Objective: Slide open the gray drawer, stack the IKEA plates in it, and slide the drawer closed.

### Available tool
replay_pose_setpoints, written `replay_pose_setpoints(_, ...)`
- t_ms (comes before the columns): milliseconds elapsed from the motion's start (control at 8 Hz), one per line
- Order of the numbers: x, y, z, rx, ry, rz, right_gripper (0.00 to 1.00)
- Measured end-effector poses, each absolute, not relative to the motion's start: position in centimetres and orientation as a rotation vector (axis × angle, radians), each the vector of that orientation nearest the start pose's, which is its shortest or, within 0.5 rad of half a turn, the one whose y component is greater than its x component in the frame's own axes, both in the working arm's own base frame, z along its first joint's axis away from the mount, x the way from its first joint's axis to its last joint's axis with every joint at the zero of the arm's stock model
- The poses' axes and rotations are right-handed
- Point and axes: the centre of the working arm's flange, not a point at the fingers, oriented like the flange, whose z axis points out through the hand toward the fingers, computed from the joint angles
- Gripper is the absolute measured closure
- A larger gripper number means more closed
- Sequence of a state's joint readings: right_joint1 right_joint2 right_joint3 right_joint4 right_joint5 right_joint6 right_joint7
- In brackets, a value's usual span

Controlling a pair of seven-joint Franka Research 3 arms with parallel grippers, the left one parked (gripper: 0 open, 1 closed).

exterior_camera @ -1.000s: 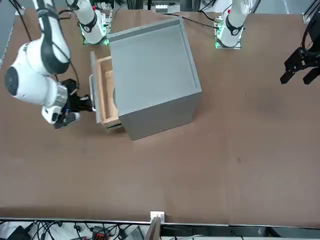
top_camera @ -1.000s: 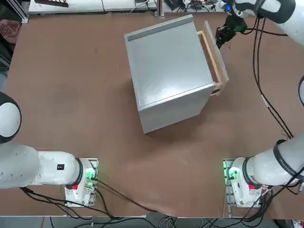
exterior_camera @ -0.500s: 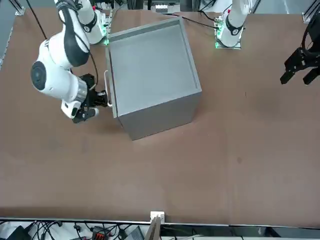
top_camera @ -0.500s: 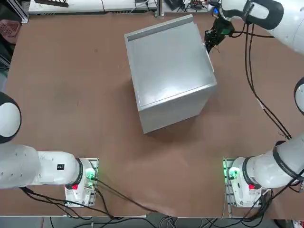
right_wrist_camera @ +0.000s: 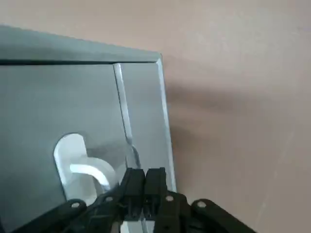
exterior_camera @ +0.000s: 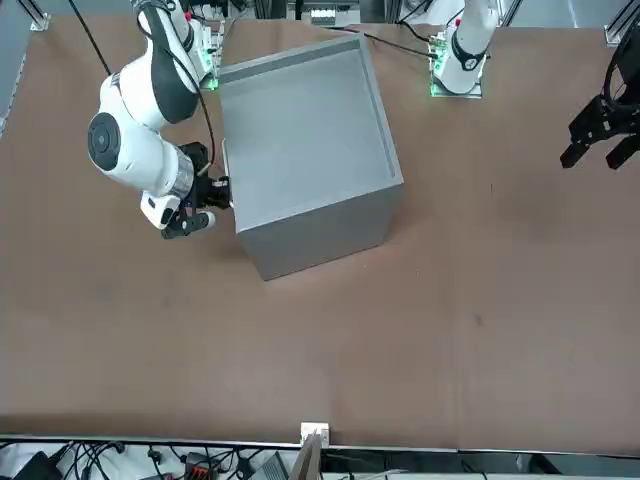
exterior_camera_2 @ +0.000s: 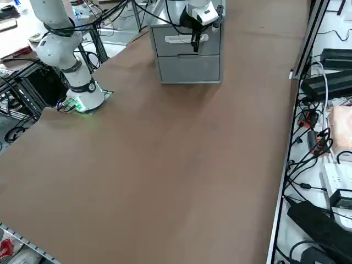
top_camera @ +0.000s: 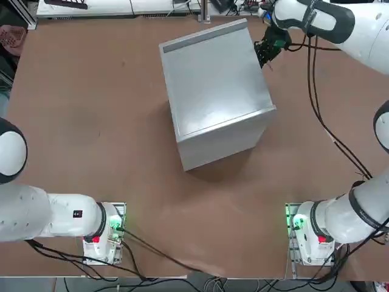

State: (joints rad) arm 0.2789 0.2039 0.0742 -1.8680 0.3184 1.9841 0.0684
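Observation:
The gray drawer (exterior_camera_2: 177, 39) sits flush in the front of the large gray cabinet (top_camera: 213, 91), with its pale curved handle (right_wrist_camera: 83, 166) showing. My right gripper (top_camera: 265, 53) is shut with nothing between its fingers, and its tips (right_wrist_camera: 142, 177) press against the drawer front just beside the handle. Seen from the front, the right gripper (exterior_camera: 222, 190) is against the cabinet's (exterior_camera: 300, 130) side face. From the right side, the gripper (exterior_camera_2: 194, 40) hangs in front of the upper drawer. The IKEA plates are out of view.
A second gray front panel (exterior_camera_2: 190, 69) lies below the drawer. The brown table (top_camera: 91, 134) stretches wide around the cabinet. Cables and the right arm's base (top_camera: 304, 234) sit at the table's near edge.
The drawer stood pulled out with its wooden tray showing earlier. My shut right gripper has pushed it in, and it is now flush with the cabinet.

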Motion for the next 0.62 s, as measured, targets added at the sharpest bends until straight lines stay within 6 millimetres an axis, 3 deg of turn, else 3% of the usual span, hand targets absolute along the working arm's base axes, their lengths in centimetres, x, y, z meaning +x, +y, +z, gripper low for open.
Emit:
replay_pose_setpoints(125,56.0,22.3,40.8,-2.853,-0.203,0.197,1.0)
replay_pose_setpoints(375,57.0,20.5,44.1,-2.952,-0.26,0.099,0.98)
replay_pose_setpoints(625,58.7,15.6,50.2,-3.026,-0.217,0.036,0.94)
